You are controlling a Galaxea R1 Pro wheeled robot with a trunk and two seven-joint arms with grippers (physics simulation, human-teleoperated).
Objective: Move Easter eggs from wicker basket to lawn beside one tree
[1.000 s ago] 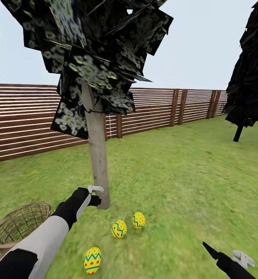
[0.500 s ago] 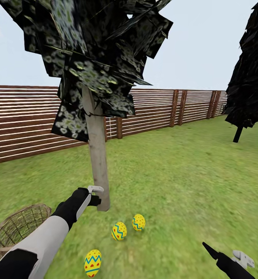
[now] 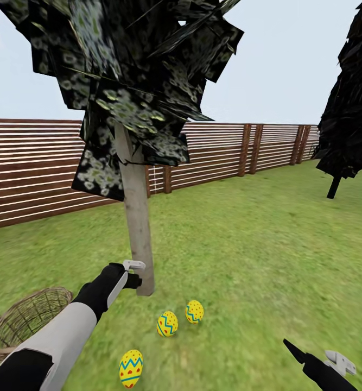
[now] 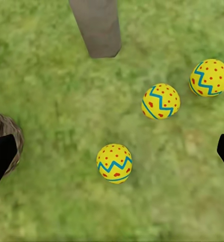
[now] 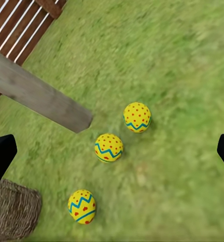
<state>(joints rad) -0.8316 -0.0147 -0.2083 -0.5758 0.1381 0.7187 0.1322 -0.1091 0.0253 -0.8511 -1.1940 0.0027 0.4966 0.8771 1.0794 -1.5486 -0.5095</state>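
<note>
1. Left tool (image 3: 133,273) hangs empty, fingers spread wide, just beside the tree (image 3: 138,233) trunk. Right tool (image 3: 319,363) is low and well apart; open too — its tips sit wide in the right wrist view.
2. Outward from the left tool: three Easter eggs (image 3: 167,323) on the lawn (image 3: 267,250) near the trunk's foot, the nearest egg (image 4: 114,163) below it.
3. Wicker basket (image 3: 26,317) lies tipped on the far side of the left arm; we judge three eggs remain to carry.
</note>
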